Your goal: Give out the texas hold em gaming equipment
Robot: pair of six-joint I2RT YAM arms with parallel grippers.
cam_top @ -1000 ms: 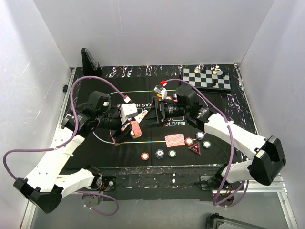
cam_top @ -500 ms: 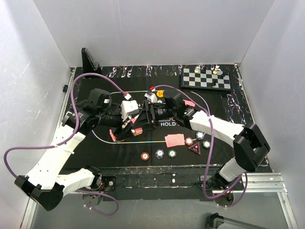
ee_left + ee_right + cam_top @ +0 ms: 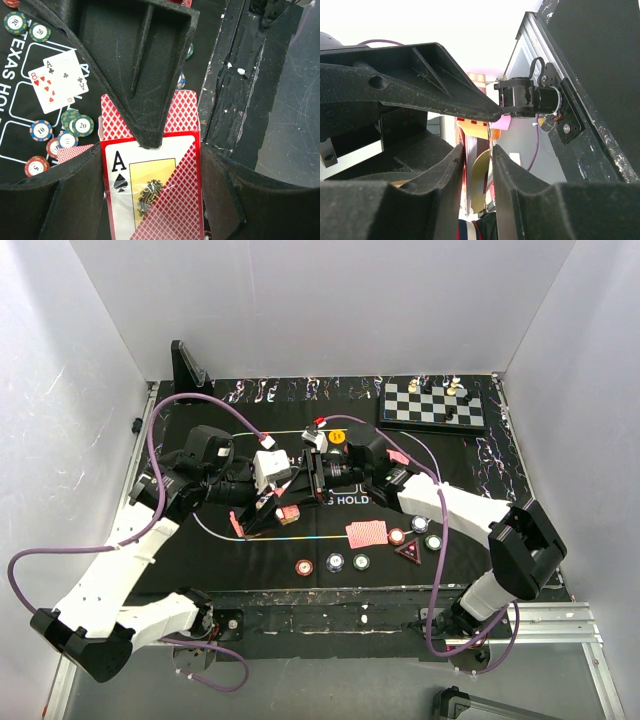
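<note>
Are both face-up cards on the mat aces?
No, one is the ace of clubs, the other the eight of hearts.

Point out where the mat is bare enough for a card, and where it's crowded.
Bare: the back strip between black stand and chessboard; the front left corner, left of the red chip. Crowded: the front row of chips, card and triangular marker; mid-mat, where left gripper and right gripper meet at the card box.

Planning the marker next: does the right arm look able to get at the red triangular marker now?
Probably yes: the red triangular marker lies uncovered on that arm's side. The right gripper must first back away from the red card box held in the left gripper.
</note>
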